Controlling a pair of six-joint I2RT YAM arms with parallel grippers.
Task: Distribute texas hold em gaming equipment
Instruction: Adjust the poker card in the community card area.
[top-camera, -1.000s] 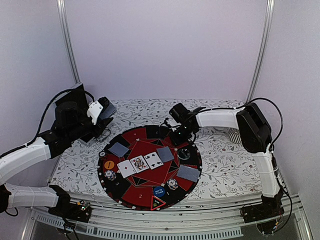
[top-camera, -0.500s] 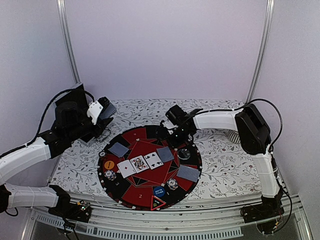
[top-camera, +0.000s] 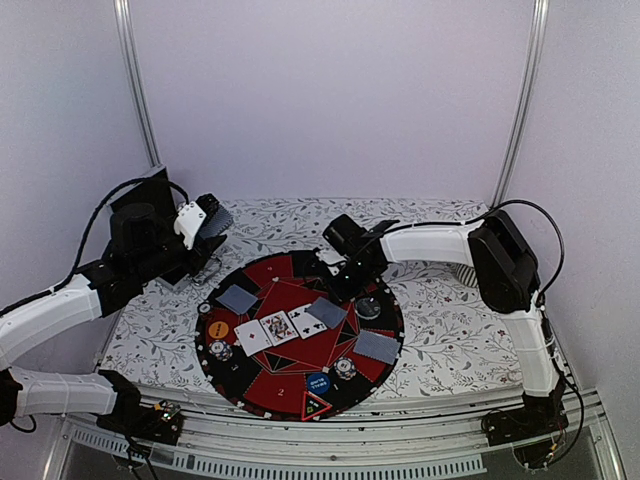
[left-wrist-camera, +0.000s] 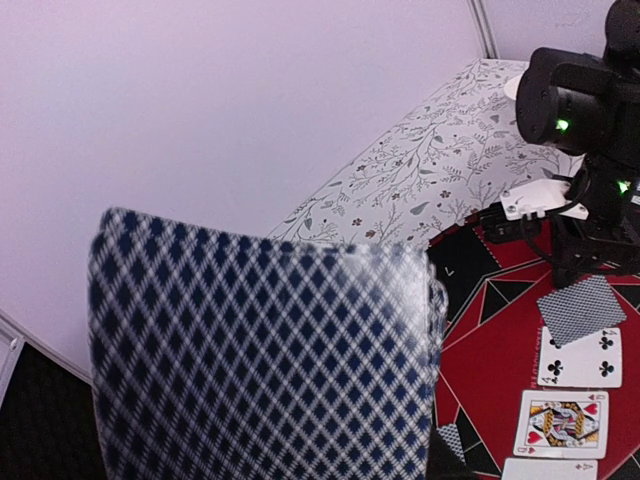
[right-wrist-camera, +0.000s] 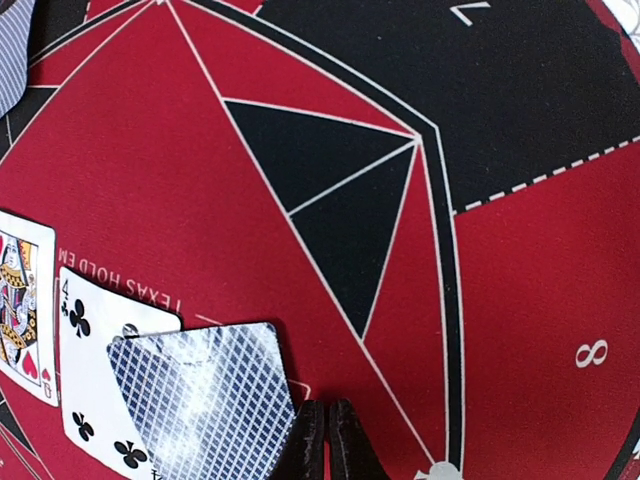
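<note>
on round mat (right-wrist-camera: 520, 300): right tool (right-wrist-camera: 322, 445) pressed together, tips at corner of face-down card (right-wrist-camera: 200, 395), which lies partly over four of clubs (right-wrist-camera: 90, 340). best, i think: slide slow, go low, don't bump four. left tool (top-camera: 209, 221) pinching held deck (left-wrist-camera: 260, 350) up over left of worktop (top-camera: 450, 330).

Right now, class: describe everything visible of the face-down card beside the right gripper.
The face-down card is a thin, round-cornered rectangle, its glossy back a blue-and-white lattice. It lies flat and tilted on the red field of the round mat, overlapping the four of clubs. The right gripper, shut, sits at its right edge; contact is unclear.
</note>
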